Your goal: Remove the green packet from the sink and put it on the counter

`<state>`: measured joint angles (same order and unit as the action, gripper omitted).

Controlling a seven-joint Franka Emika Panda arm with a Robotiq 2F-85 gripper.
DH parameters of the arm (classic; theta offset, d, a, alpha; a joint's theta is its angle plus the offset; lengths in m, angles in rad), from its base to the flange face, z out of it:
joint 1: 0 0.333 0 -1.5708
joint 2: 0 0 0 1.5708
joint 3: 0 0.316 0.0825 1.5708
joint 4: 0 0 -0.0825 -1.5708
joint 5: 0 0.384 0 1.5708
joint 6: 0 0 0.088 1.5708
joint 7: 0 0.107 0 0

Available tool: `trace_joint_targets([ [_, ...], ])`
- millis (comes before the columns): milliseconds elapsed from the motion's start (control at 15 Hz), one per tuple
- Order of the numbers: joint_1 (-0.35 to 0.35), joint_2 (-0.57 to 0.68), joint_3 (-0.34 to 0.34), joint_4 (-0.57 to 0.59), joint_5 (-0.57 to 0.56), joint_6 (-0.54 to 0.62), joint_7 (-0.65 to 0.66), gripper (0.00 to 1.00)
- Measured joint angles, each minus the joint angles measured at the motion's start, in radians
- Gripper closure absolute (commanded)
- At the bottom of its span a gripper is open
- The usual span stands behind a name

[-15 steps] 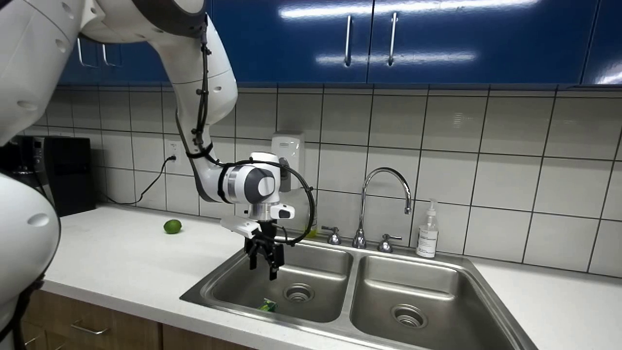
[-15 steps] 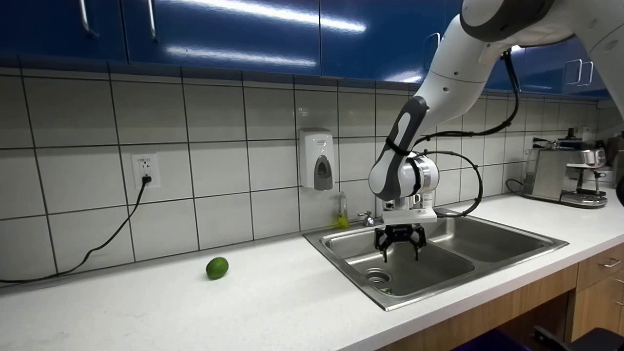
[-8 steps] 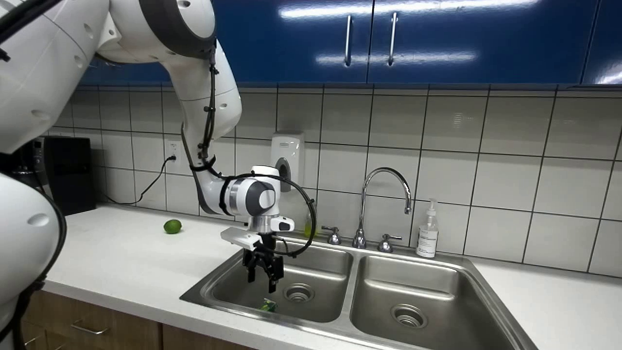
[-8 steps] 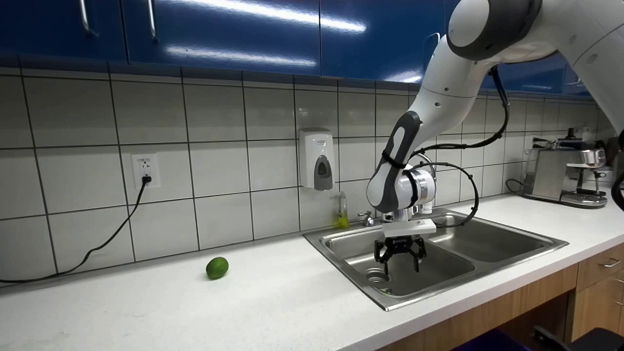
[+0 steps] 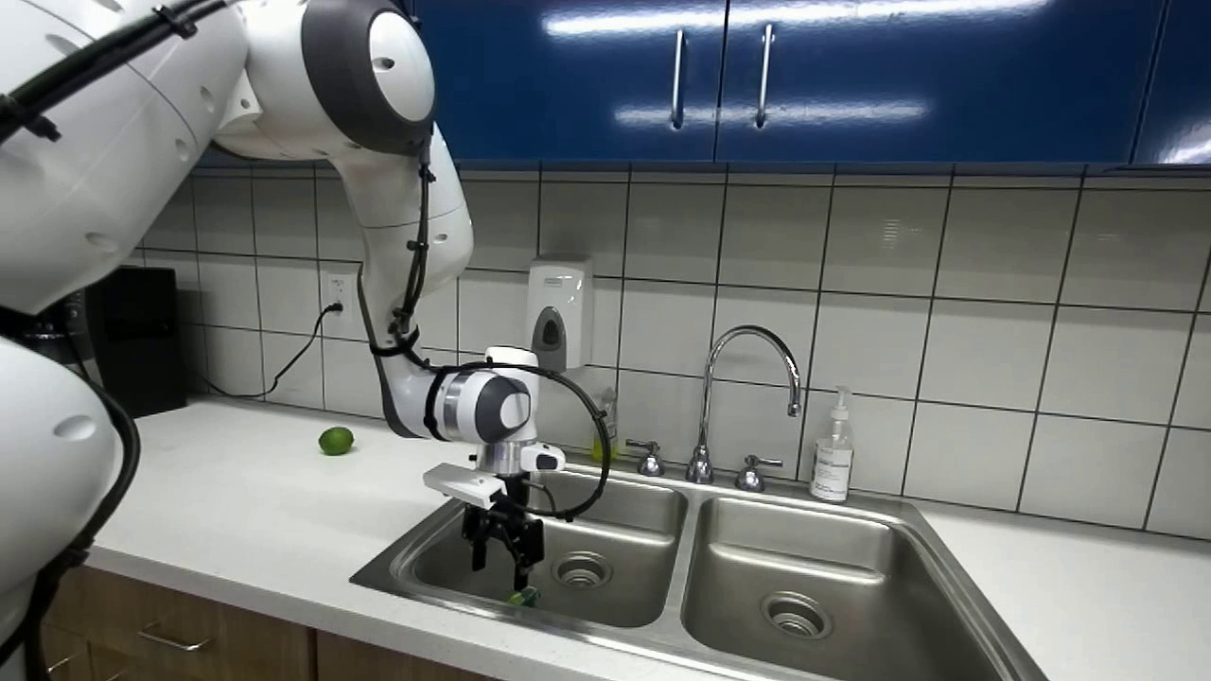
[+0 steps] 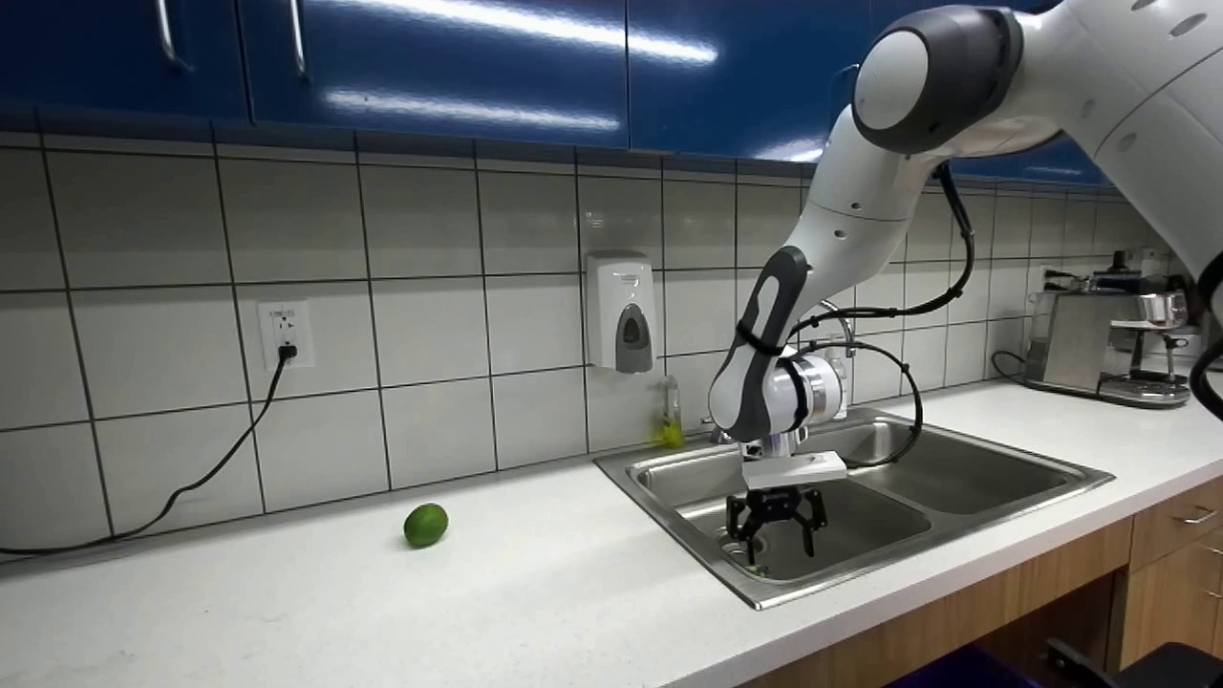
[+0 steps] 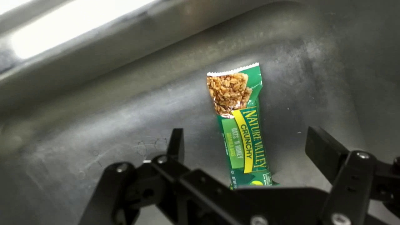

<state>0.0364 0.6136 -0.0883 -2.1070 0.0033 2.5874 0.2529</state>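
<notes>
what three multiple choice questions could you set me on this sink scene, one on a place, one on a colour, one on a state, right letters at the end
1. Where is the green packet?
A. On the counter
B. In the sink, in the basin nearer the round green fruit
C. In the sink, in the basin farther from that fruit

2. What colour are the wall cabinets?
A. Red
B. White
C. Blue

3. How do the jaws stand?
A. Open
B. Shut on the packet
C. Shut on nothing

1: B, an exterior view shows it in that basin, near the drain.
2: C, both exterior views show them glossy blue.
3: A, the wrist view shows them wide apart, with gaps on both sides of the packet.
</notes>
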Motion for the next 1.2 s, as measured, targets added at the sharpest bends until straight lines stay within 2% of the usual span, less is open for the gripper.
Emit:
trace_joint_targets([
  [333, 0.001, 0.051, 0.003, 0.038, 0.0, 0.0, -0.007, 0.0],
  [1200, 0.002, 0.053, 0.003, 0.038, 0.0, 0.0, -0.007, 0.0],
])
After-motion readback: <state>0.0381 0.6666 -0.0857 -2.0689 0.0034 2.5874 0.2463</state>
